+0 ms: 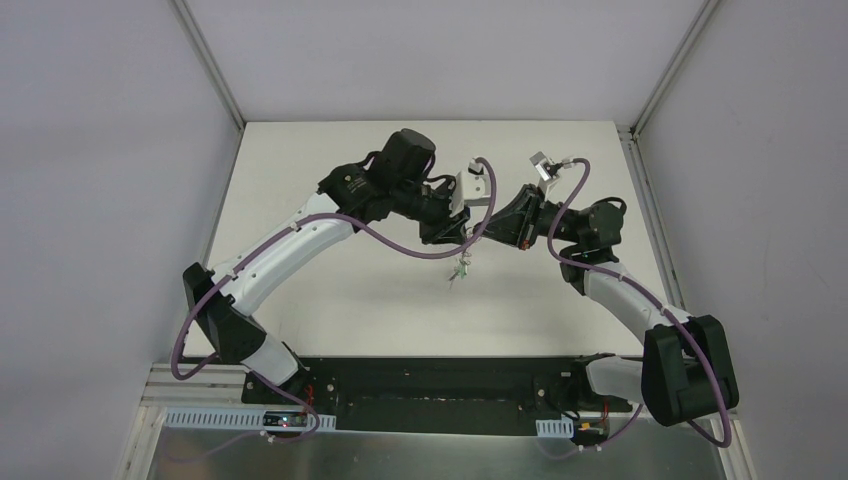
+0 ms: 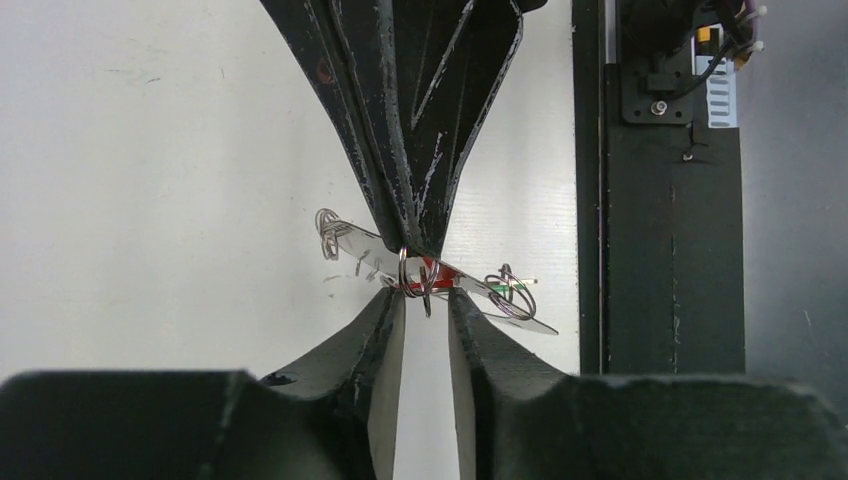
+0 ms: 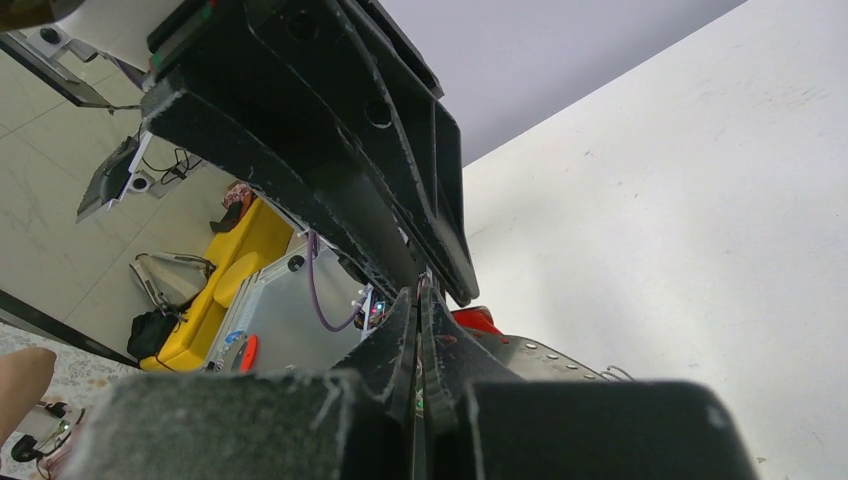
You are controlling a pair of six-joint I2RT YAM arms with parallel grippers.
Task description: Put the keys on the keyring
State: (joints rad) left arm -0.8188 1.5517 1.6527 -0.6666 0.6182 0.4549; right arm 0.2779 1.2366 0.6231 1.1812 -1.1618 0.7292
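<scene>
My two grippers meet above the middle of the table. My left gripper (image 1: 462, 238) (image 2: 427, 293) has its jaws a key's width apart, with the red key's head (image 2: 437, 275) (image 3: 475, 318) between the fingertips. My right gripper (image 1: 488, 236) (image 2: 420, 245) (image 3: 418, 295) comes in from opposite and is shut on the keyring (image 2: 365, 252) at one of its small wire loops. The keyring (image 1: 460, 272) shows edge-on as a thin silver band, and part of it hangs below the grippers. A green key head (image 2: 497, 290) sits by another loop. The black key is hidden.
The white table (image 1: 350, 310) lies well below the grippers. The black base rail (image 1: 440, 385) (image 2: 670, 250) runs along the near edge. Grey enclosure walls (image 1: 100, 200) stand on both sides and behind.
</scene>
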